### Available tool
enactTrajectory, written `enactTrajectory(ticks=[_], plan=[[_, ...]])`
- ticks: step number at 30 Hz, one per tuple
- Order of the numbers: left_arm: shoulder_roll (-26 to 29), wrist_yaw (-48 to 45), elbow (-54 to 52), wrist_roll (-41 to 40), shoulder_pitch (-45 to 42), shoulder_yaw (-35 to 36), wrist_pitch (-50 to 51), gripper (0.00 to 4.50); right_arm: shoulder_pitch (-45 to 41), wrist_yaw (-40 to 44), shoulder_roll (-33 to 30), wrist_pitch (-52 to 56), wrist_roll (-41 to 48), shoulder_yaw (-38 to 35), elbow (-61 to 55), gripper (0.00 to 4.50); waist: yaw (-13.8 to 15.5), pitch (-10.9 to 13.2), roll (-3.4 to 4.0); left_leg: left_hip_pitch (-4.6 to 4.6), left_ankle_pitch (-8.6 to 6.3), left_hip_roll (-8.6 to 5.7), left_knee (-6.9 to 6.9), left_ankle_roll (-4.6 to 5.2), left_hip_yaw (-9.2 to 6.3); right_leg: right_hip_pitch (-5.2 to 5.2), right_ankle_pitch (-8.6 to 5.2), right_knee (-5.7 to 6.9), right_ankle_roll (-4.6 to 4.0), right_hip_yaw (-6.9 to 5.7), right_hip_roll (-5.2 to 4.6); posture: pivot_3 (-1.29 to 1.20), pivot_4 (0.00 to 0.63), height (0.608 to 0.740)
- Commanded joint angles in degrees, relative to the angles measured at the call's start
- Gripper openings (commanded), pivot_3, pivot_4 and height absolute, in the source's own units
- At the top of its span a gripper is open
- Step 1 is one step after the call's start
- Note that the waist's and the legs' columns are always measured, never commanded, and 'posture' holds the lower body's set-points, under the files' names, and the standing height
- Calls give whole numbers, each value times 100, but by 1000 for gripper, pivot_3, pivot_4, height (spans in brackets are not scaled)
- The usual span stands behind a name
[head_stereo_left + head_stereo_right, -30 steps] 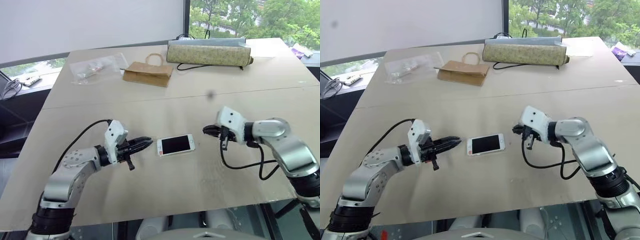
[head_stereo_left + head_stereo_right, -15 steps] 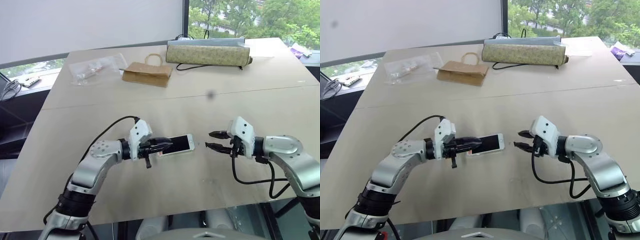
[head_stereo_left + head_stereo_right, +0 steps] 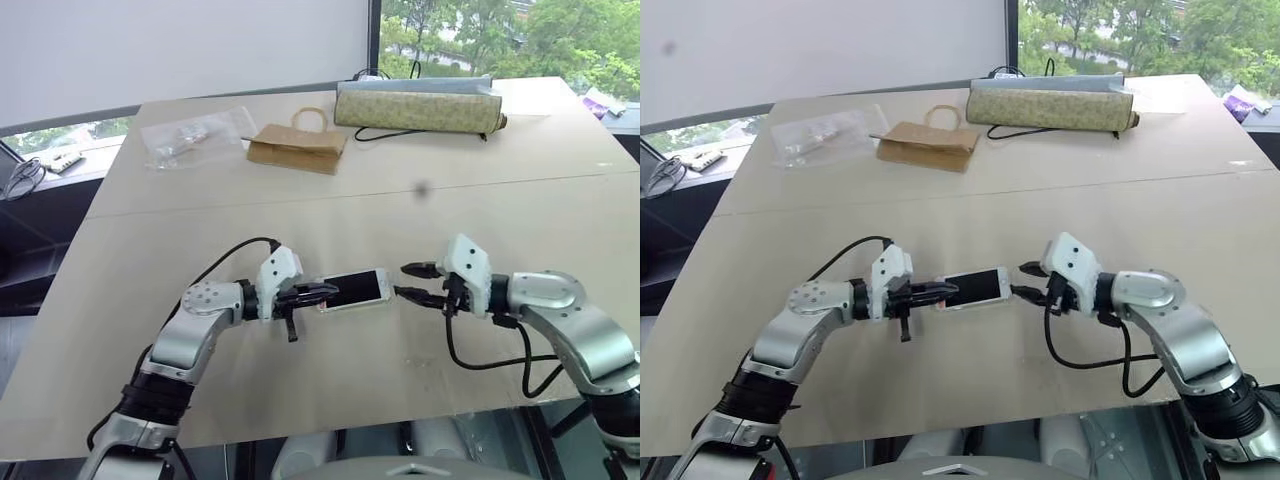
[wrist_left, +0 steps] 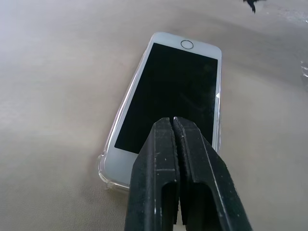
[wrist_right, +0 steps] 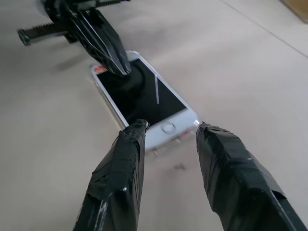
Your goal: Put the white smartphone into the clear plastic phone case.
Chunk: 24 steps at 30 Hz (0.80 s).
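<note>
The white smartphone (image 3: 355, 290) lies flat on the table, screen up. Around its edge runs the see-through rim of the clear plastic phone case (image 4: 102, 169), so it sits inside the shell. My left gripper (image 3: 325, 291) is shut, its joined tips (image 4: 172, 119) down on the black screen near the phone's left end. From the other side my right gripper (image 3: 402, 280) stands open at the home-button end (image 5: 167, 127). One finger (image 5: 130, 144) is on each side of that end, with nothing gripped.
At the table's far side lie a crinkly clear bag (image 3: 195, 135) with small items, a brown paper bag (image 3: 297, 145) and a long patterned roll (image 3: 418, 108) with a black cable. The table's front edge (image 3: 330, 425) runs close below both arms.
My left gripper has moved right onto the phone and shut. My right gripper has opened and come in to the phone's right end.
</note>
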Motion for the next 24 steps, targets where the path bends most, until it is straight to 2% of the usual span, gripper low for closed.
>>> enactTrajectory(ticks=[1, 4, 6, 7, 16, 24], plan=[[-13, 50, 100, 136, 95, -87, 35, 90, -373, 87, 100, 4, -59, 287, 340, 1855, -1, 0, 0, 1, 0, 0, 3, 0, 0, 2, 0, 0, 0, -1, 0, 0, 150, 740], [26, 84, 84, 155, 135, -56, 17, 0, -564, 140, 138, -27, -67, 379, 546, 1144, 3, 0, 0, -1, 0, 0, 8, 0, -4, 3, 0, 3, 0, -4, 1, 0, 150, 740], [38, 119, 68, 153, 157, -28, 15, 0, -651, 216, 155, -35, -40, 434, 622, 224, 0, 0, 0, -1, 0, 0, 9, 0, -3, 4, 0, 3, 0, -3, 0, 0, 150, 740], [40, 140, 56, 156, 164, -19, 14, 0, -684, 249, 162, -22, -36, 464, 656, 89, -1, 0, 0, 0, 0, -1, 9, 0, -3, 4, 0, 3, 1, -3, 0, 0, 150, 740], [61, 289, -15, 186, 225, 25, 60, 0, -875, 512, 147, -65, -100, 756, 872, 89, -11, -1, 1, 1, 0, 0, 11, 0, -4, 5, 1, 7, 1, -3, -1, 0, 150, 740], [51, 336, 86, 241, 245, 8, -12, 0, -989, 741, -58, -234, -652, 1339, 1329, 89, -11, -8, 0, 7, 0, 0, 14, 0, -3, 8, 1, 13, 1, -2, 0, 0, 150, 740]])
